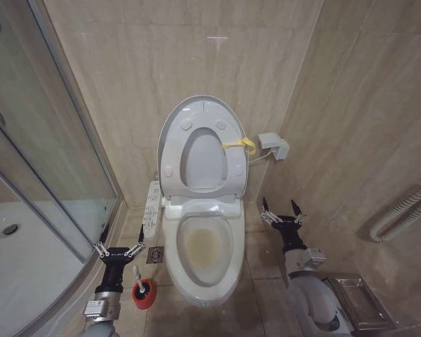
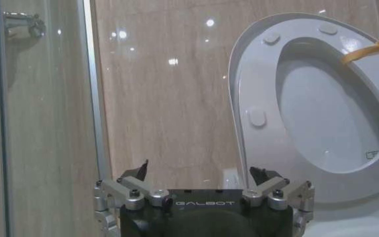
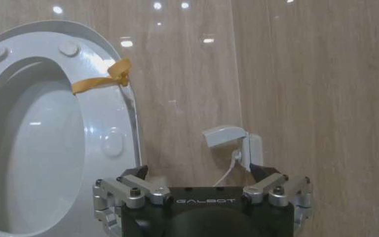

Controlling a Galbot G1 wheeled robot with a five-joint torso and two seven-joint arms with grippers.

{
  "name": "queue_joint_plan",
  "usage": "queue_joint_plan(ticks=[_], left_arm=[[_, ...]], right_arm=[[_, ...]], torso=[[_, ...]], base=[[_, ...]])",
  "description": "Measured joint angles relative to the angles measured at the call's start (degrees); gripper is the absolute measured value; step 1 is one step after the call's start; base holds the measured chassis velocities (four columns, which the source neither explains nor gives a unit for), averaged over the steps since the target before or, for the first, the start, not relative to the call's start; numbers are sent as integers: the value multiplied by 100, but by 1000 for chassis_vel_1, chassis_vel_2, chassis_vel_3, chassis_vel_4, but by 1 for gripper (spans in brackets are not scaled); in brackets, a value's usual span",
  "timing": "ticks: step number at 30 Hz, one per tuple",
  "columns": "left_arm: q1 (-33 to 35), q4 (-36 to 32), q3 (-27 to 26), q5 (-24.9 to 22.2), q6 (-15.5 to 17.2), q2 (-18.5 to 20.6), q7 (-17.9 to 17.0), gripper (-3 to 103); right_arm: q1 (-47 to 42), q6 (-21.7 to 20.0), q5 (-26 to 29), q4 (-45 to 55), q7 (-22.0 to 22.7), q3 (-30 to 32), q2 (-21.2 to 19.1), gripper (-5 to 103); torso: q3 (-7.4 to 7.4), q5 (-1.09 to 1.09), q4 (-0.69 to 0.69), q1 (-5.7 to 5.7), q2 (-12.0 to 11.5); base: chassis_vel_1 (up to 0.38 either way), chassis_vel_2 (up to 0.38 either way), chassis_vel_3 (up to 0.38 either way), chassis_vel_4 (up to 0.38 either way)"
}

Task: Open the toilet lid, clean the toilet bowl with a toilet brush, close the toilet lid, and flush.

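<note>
One step of four looks done: toilet lid (image 1: 170, 133) and seat stand raised against the wall, yellow strap (image 1: 240, 145) at their edge. Toilet bowl (image 1: 209, 244) is exposed, yellowish staining inside, so scrubbing, closing and flushing remain. Toilet brush (image 1: 139, 281) sits in its red holder on the floor left of the bowl, untouched. Left gripper (image 1: 118, 248) hovers near it, fingers spread, empty. Right gripper (image 1: 281, 210) right of the bowl, spread, empty. Shower glass (image 1: 49, 140) crowds the left arm; button panel (image 1: 153, 203) flanks the bowl
</note>
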Motion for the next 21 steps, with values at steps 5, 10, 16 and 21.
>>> queue_joint_plan(ticks=[5,10,16,21], left_arm=[[0,-1,0,-2,0,0,1,100],[0,-2,0,-2,0,-1,0,100],[2,-3,0,-5,0,-1,0,100],[2,-3,2,-6,0,-1,-1,100]], right_arm=[[0,0,0,0,0,0,0,100],[0,0,0,0,0,0,0,100],[0,0,0,0,0,0,0,100],[0,0,0,0,0,0,0,100]], torso=[[0,0,0,0,0],[0,0,0,0,0],[0,1,0,0,0],[0,1,0,0,0]], base=[[0,0,0,0],[0,0,0,0],[0,0,0,0],[0,0,0,0]])
